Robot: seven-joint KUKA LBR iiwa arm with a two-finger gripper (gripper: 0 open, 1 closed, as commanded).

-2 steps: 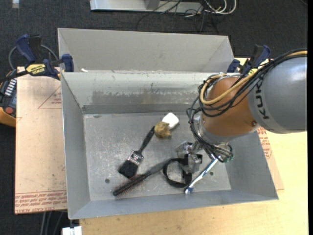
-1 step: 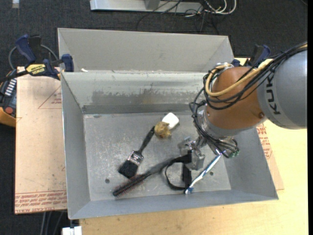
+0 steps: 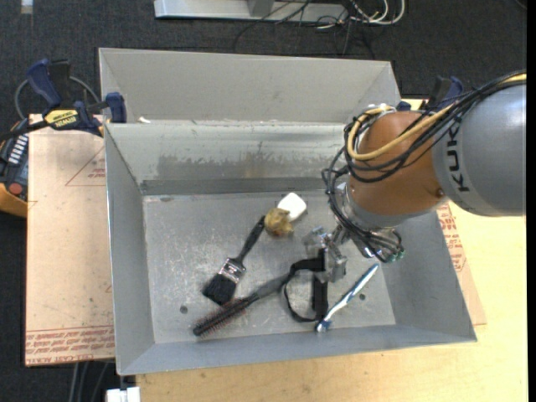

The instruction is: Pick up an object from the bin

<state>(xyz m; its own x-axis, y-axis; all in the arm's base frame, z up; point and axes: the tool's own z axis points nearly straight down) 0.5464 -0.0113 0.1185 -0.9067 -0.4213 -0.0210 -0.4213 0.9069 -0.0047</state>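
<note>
In the camera view, find the pincer [image 3: 329,256] low in the bin [image 3: 126,249], under the orange wrist cover [image 3: 394,174]. You cannot tell whether it is spread or pressed together. A black looped strap [image 3: 303,291] lies at its tip, contact unclear. A silver tool [image 3: 350,291] lies just beside it. The grey arm link [image 3: 494,153] reads "KU", the remainder cut off.

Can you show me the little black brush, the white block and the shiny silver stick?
little black brush [image 3: 231,270]: camera view, on the band above its bristles.
white block [image 3: 291,203]: camera view, middle of its top.
shiny silver stick [image 3: 347,296]: camera view, midway along its shaft.
</note>
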